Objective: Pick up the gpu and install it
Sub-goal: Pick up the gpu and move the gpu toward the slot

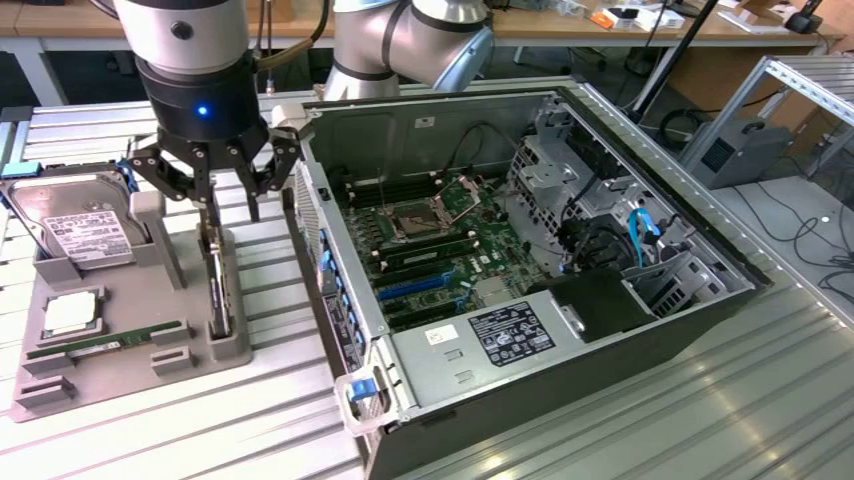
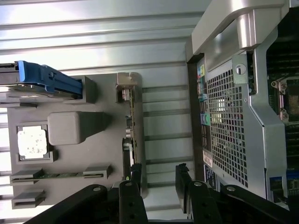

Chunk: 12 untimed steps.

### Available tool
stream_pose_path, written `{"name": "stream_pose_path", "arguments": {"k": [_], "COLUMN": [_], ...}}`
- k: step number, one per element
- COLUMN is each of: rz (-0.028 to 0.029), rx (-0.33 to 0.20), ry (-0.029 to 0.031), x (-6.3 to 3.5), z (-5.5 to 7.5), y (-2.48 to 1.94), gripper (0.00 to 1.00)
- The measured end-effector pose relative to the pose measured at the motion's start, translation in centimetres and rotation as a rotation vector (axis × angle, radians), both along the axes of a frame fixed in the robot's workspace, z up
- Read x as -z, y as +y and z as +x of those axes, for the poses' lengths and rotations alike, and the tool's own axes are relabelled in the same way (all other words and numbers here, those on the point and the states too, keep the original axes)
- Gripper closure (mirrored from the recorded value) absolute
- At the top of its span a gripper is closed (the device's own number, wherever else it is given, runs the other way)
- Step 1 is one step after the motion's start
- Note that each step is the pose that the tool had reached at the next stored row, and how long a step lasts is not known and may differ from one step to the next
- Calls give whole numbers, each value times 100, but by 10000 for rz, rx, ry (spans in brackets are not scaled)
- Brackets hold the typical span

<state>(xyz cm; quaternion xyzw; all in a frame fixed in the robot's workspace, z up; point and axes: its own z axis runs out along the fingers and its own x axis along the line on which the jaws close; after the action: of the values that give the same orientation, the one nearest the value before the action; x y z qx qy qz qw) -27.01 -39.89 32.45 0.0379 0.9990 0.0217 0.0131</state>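
Observation:
The gpu [image 1: 215, 285] stands on its edge in a slot of the grey holder [image 1: 127, 375], at the exterior view's left. Just above its far end hangs my gripper [image 1: 230, 208], open and holding nothing. In the wrist view the gpu [image 2: 131, 119] appears as a thin edge-on strip. One fingertip [image 2: 136, 171] sits right over its line, while the other fingertip [image 2: 181, 171] is off to the side toward the computer case. My gripper [image 2: 159, 171] is therefore offset from the card, not straddling it. The open computer case [image 1: 694, 300] lies beside the holder, with its motherboard [image 1: 441, 250] and blue slots [image 1: 414, 287] exposed.
The holder also carries a hard drive [image 1: 87, 235] with blue rails [image 2: 46, 79], a processor chip [image 1: 70, 313] and a RAM stick [image 1: 107, 343]. The case's perforated rear wall [image 2: 229, 121] stands close beside the gripper. Everything rests on a ribbed metal table [image 1: 667, 420].

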Motion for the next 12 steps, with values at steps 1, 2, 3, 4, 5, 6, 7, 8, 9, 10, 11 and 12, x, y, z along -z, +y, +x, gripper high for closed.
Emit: {"name": "stream_pose_path", "arguments": {"k": [1, 2, 3, 4, 5, 6, 7, 8, 9, 10, 11, 12], "rz": [0, -1, -1, -1, -1, -2, -2, -2, -2, -2, -2, -2], "rx": [0, 0, 0, 0, 0, 0, 0, 0, 0, 0, 0, 0], "ry": [0, 0, 0, 1, 1, 0, 0, 0, 1, 1, 0, 0], "x": [2, 5, 8, 14, 18, 22, 25, 28, 31, 33, 36, 37], "z": [0, 0, 0, 0, 0, 0, 0, 0, 0, 0, 0, 0], "y": [0, 0, 0, 0, 0, 0, 0, 0, 0, 0, 0, 0], "gripper": [58, 58, 58, 58, 58, 58, 58, 58, 58, 58, 58, 58]}}
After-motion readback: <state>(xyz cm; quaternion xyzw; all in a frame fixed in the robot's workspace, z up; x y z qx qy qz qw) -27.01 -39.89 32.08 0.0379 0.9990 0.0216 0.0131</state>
